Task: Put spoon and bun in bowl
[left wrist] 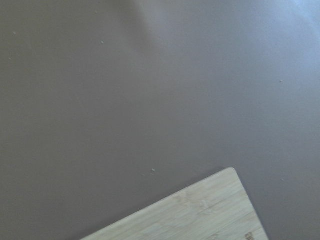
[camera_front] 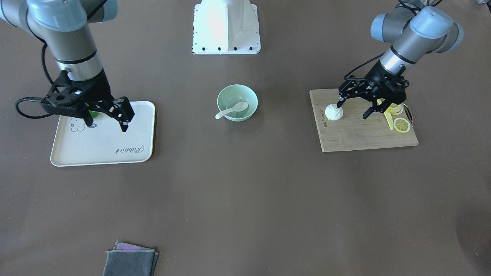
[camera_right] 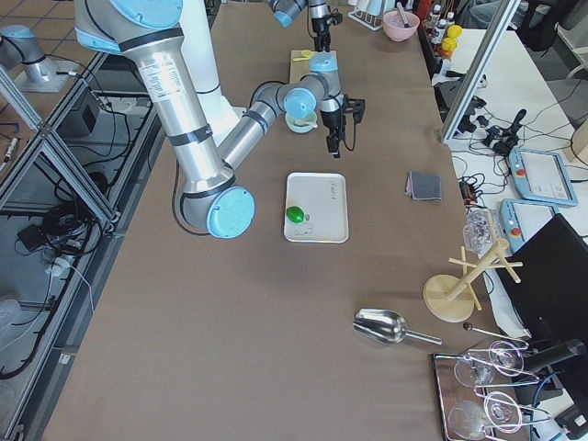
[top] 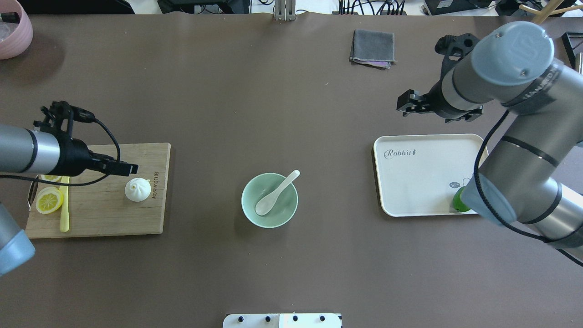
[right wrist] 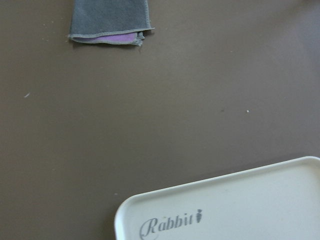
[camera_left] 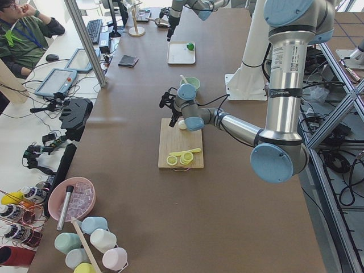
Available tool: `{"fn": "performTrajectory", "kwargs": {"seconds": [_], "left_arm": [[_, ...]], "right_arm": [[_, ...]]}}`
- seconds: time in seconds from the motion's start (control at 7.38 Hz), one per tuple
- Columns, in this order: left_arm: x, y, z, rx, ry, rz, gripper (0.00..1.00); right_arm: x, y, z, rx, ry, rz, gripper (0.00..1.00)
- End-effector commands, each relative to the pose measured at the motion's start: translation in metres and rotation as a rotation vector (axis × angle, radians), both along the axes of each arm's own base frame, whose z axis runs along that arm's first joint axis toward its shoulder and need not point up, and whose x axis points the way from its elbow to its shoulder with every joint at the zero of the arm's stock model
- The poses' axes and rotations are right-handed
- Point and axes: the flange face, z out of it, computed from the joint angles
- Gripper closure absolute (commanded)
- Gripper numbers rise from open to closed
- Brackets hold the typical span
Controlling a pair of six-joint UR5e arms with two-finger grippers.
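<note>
The cream-white spoon (camera_front: pixel 232 110) lies in the mint-green bowl (camera_front: pixel 238 89) at the table's middle, scoop inside and handle over the rim. It also shows in the overhead view (top: pixel 275 193). The white pleated bun (camera_front: pixel 333 112) sits on the wooden cutting board (camera_front: pixel 364 134). My left gripper (camera_front: pixel 353 109) is open and empty well above the board; both fingertips are higher than the bun. My right gripper (camera_front: pixel 106 124) is open and empty above the white tray (camera_front: pixel 103 149).
Lemon slices (camera_front: pixel 401 125) and a thin yellow stick (camera_front: pixel 389 120) lie on the board's far side from the bowl. A small green object (top: pixel 460 202) sits on the tray. A folded grey cloth (camera_front: pixel 130 258) lies near the operators' edge. The robot's white base (camera_front: pixel 226 27) stands behind the bowl.
</note>
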Motion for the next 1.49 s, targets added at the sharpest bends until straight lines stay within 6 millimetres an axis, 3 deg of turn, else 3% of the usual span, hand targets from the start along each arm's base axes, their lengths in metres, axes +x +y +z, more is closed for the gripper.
{"fn": "performTrajectory", "kwargs": {"seconds": [0.0, 0.41, 0.81, 1.08, 1.36], "left_arm": [[0.058, 0.051, 0.010, 0.072, -0.071, -0.028, 0.02], [0.042, 0.044, 0.026, 0.070, -0.106, -0.049, 0.03], [0.049, 0.040, 0.027, 0.088, -0.122, -0.079, 0.03], [0.052, 0.040, 0.025, 0.090, -0.118, -0.078, 0.21], [0.053, 0.040, 0.022, 0.092, -0.111, -0.076, 0.52]], "right_arm": [[0.066, -0.012, 0.045, 0.030, 0.015, -0.095, 0.00], [0.071, -0.012, 0.043, 0.028, 0.007, -0.087, 0.00], [0.071, -0.012, 0.044, 0.024, 0.007, -0.083, 0.00], [0.070, -0.013, 0.044, 0.023, 0.007, -0.081, 0.00], [0.070, -0.013, 0.044, 0.023, 0.007, -0.081, 0.00]]}}
